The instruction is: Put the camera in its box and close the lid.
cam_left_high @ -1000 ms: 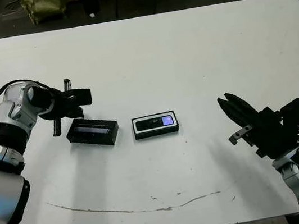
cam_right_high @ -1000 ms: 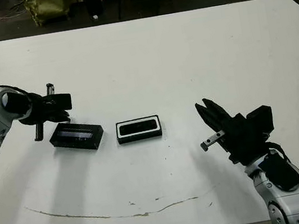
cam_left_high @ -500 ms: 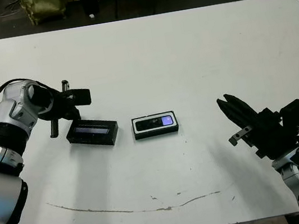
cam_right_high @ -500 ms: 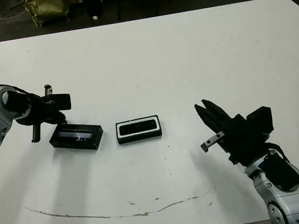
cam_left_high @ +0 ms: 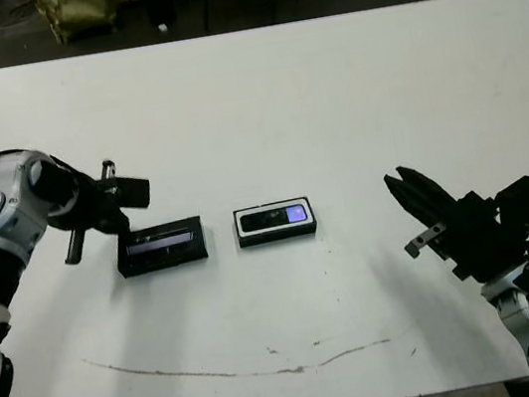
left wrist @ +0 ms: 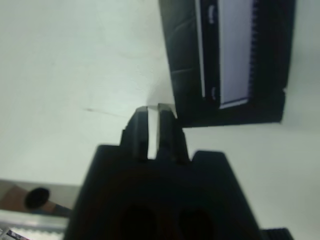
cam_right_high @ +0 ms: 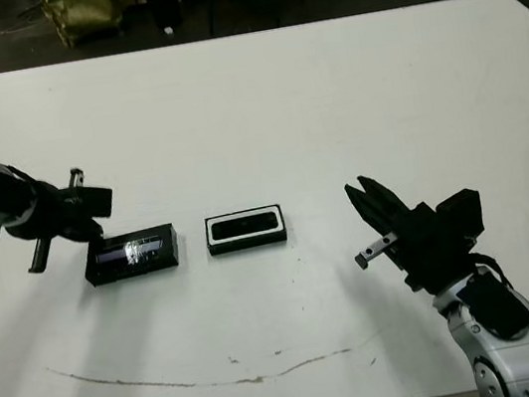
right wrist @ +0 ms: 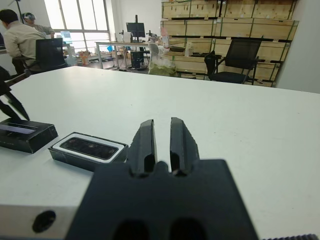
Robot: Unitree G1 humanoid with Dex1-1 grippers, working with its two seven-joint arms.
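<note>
Left eye view shows the camera point(cam_left_high: 272, 219) already seated in the box point(cam_left_high: 275, 223), the lid point(cam_left_high: 160, 246) lying just beside it, left gripper point(cam_left_high: 118, 214) at the lid's far end with fingers nearly together, holding nothing; it should open wider, straddle the lid squarely before lifting; right gripper point(cam_left_high: 402, 187) idle, fingers narrow.

On the counter point(cam_left_high: 329, 98), the camera point(cam_left_high: 275, 218) lies in the box point(cam_left_high: 275, 223) at centre. The lid point(cam_left_high: 160, 246) lies just to its left. My left claw point(cam_left_high: 116, 204) is beside the lid's far left corner; my right claw point(cam_left_high: 413, 197) sits well off to the right.
</note>
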